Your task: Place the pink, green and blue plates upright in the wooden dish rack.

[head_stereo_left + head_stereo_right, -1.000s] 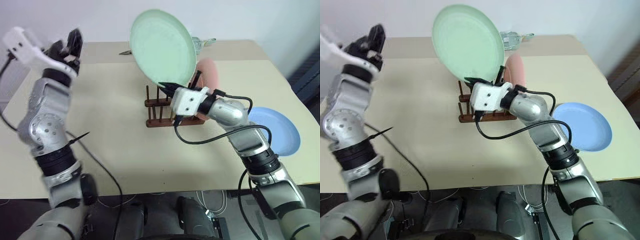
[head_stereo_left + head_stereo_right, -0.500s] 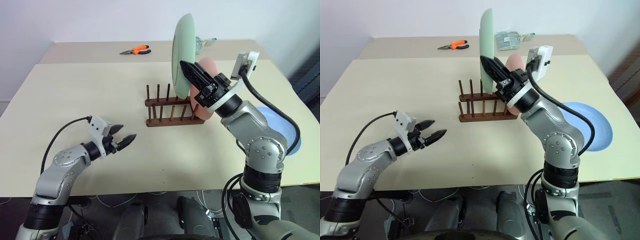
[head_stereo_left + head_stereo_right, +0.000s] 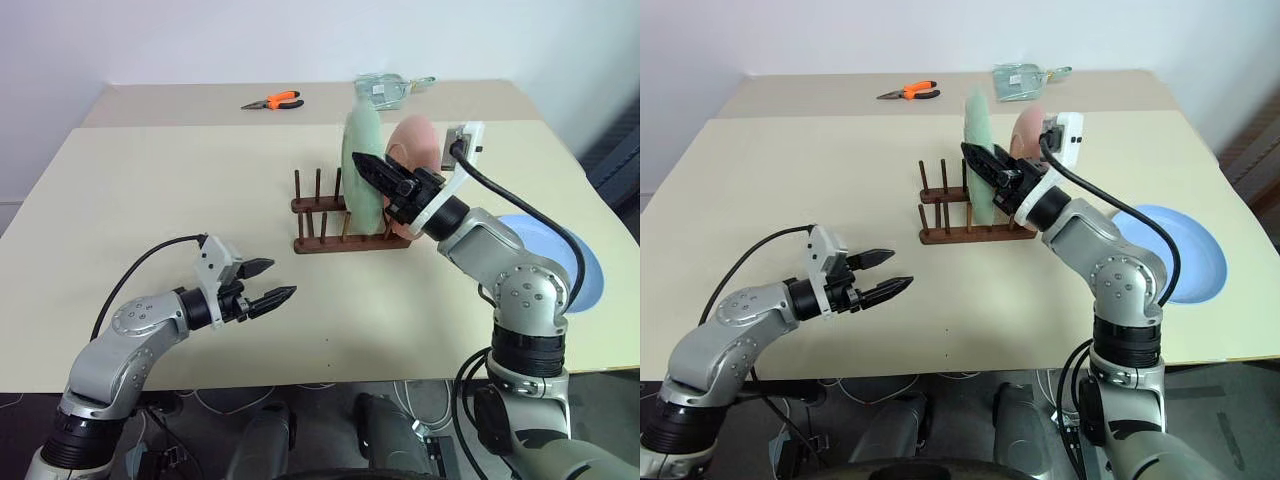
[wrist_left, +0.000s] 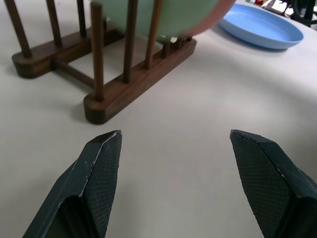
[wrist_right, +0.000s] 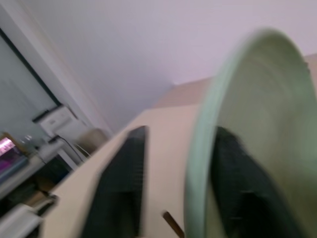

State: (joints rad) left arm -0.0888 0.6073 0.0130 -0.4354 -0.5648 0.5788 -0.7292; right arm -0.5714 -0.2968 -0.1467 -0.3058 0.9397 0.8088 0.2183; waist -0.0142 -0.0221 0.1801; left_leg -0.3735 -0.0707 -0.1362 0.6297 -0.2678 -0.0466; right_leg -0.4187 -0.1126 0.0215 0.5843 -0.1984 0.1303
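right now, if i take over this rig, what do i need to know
Left gripper: open, holding nothing, low over the table in front of the wooden dish rack.
Right gripper: fingers astride the green plate's rim; whether it grips cannot be told.
Done: pink plate upright in the rack at its right end; green plate upright in the slot beside it.
Left: blue plate lies flat on the table, right of the rack. Back the right gripper off the green plate, then rack the blue one.

Plates – mint green (image 3: 362, 165), pink (image 3: 415, 150), lt blue (image 3: 570, 265); rack (image 3: 325, 215) dk brown; pliers (image 3: 272, 100) orange.
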